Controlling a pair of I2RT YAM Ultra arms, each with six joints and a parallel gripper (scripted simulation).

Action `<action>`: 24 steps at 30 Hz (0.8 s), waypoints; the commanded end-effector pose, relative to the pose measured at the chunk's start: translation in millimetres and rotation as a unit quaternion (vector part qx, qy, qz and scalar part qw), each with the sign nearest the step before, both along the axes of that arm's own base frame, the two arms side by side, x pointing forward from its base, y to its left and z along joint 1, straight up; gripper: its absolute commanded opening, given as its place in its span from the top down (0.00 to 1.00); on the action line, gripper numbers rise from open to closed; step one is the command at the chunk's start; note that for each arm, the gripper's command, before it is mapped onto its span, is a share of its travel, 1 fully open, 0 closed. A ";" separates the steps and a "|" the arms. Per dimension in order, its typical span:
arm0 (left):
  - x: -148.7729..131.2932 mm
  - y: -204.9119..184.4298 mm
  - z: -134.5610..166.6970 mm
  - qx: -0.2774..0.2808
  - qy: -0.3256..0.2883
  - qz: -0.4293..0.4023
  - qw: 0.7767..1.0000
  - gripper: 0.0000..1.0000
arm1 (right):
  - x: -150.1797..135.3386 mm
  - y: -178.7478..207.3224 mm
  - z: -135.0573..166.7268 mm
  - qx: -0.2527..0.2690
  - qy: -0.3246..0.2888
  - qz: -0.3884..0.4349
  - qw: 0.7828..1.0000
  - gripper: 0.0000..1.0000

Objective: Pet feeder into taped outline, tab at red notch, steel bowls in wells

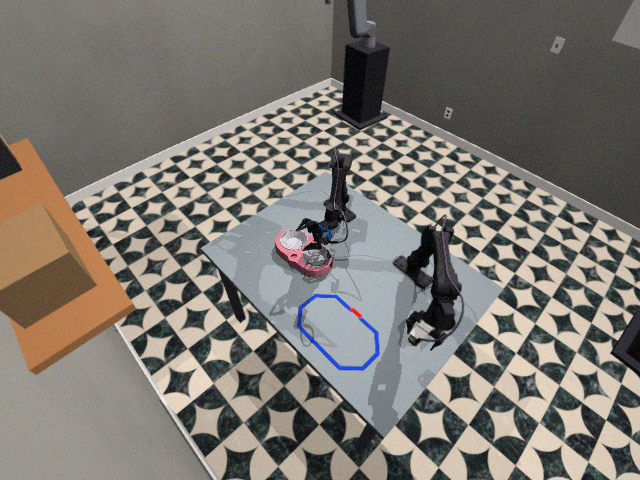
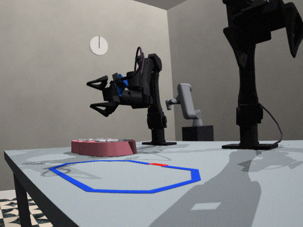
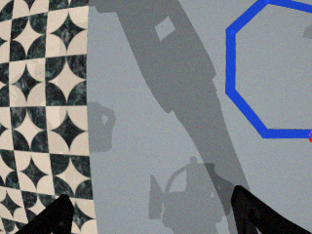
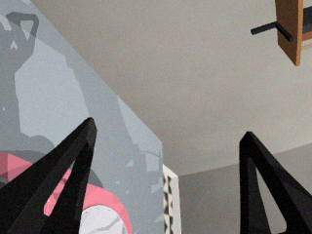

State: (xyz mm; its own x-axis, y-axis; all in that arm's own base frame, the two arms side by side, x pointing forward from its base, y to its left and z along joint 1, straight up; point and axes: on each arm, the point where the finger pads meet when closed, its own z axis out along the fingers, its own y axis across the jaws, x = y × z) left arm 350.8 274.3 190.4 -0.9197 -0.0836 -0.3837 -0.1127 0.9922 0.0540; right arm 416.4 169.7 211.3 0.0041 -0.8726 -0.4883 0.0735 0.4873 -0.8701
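From where I stand, the pink, rounded double-well pet feeder (image 1: 316, 272) (image 2: 102, 149) (image 4: 116, 201) is at the far left, lying flat on the grey table (image 1: 248, 235) (image 2: 220, 168) (image 3: 127, 58) (image 4: 44, 93), outside the outline. Its two shiny steel bowls sit in the wells. I'd guess a stiff, moderately light body; the bowls are probably slick and loose enough to rattle or tip. I'd grip the solid rim or handle tab, which I can't pick out surely, never a bowl, and keep everything level.

Just beyond, the black right gripper (image 1: 306, 235) (image 2: 89, 94) (image 4: 170, 130) hangs above it, fingers wide apart, holding nothing.

Next comes the blue taped outline (image 1: 351, 368) (image 2: 122, 191) (image 3: 230, 63) with its red notch (image 1: 355, 313) (image 2: 158, 164) (image 3: 310, 136), well inside the table edge.

Rightmost, the black left gripper (image 1: 422, 345) (image 2: 269, 61) (image 3: 151, 200) is raised, its fingers also spread around nothing.
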 end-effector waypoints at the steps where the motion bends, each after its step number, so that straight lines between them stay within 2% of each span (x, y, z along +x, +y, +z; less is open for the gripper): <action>1: 0.7 0.5 5.0 0.005 -0.006 0.000 1.000 0.00 | 0.1 0.1 4.8 0.004 -0.006 0.000 1.000 0.00; 18: 2.0 -0.1 10.6 0.007 -0.014 -0.001 1.000 0.00 | 0.4 0.3 6.2 0.008 -0.006 0.000 1.000 0.00; 19: 2.0 -0.1 10.6 0.007 -0.014 -0.001 1.000 0.70 | 0.4 0.3 6.2 0.008 -0.006 0.000 1.000 0.00; 24: 2.0 -0.1 10.6 0.007 -0.014 -0.001 1.000 0.70 | 0.4 0.3 6.2 0.008 -0.006 0.000 1.000 0.00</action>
